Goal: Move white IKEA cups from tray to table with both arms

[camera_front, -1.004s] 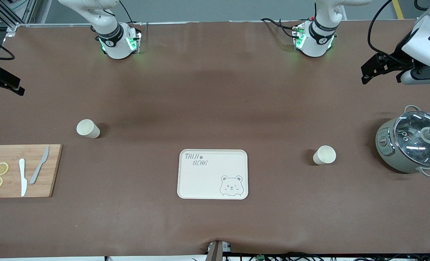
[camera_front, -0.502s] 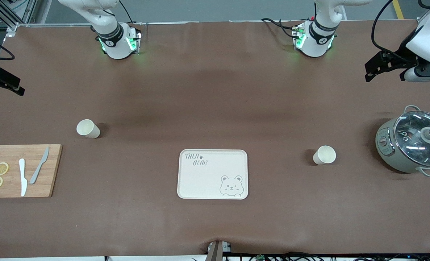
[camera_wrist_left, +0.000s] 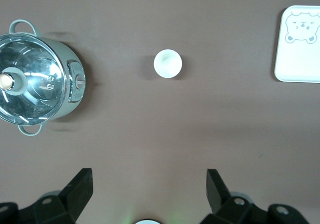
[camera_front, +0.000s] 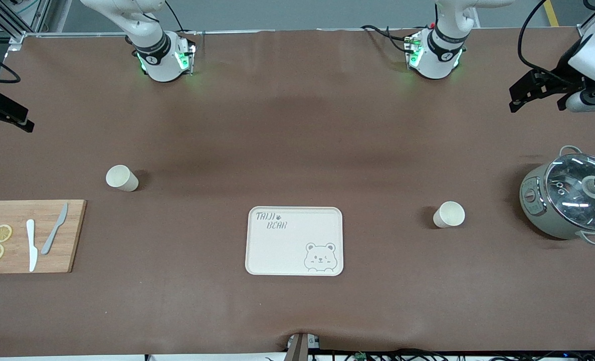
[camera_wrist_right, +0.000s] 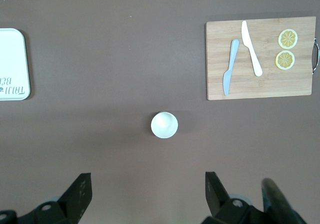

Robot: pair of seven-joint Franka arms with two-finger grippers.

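Note:
Two white IKEA cups stand upright on the brown table. One cup [camera_front: 122, 178] [camera_wrist_right: 164, 124] is toward the right arm's end, the other cup [camera_front: 448, 214] [camera_wrist_left: 167, 63] toward the left arm's end. A cream bear tray [camera_front: 294, 245] [camera_wrist_left: 300, 59] [camera_wrist_right: 12, 44] lies between them, nearer the front camera, with nothing on it. My left gripper [camera_front: 535, 98] [camera_wrist_left: 149, 184] hangs open high over bare table at the left arm's end. My right gripper [camera_front: 1, 120] [camera_wrist_right: 148, 186] hangs open high over the right arm's end. Neither holds anything.
A grey-green pot with a glass lid [camera_front: 570, 200] [camera_wrist_left: 35, 79] sits at the left arm's end beside the cup there. A wooden cutting board [camera_front: 16, 210] [camera_wrist_right: 300, 84] at the right arm's end carries two knives [camera_front: 31, 245] and two lemon slices [camera_front: 1, 233].
My left gripper has drifted outward toward the left arm's end of the table. The right gripper, cups and tray have not moved.

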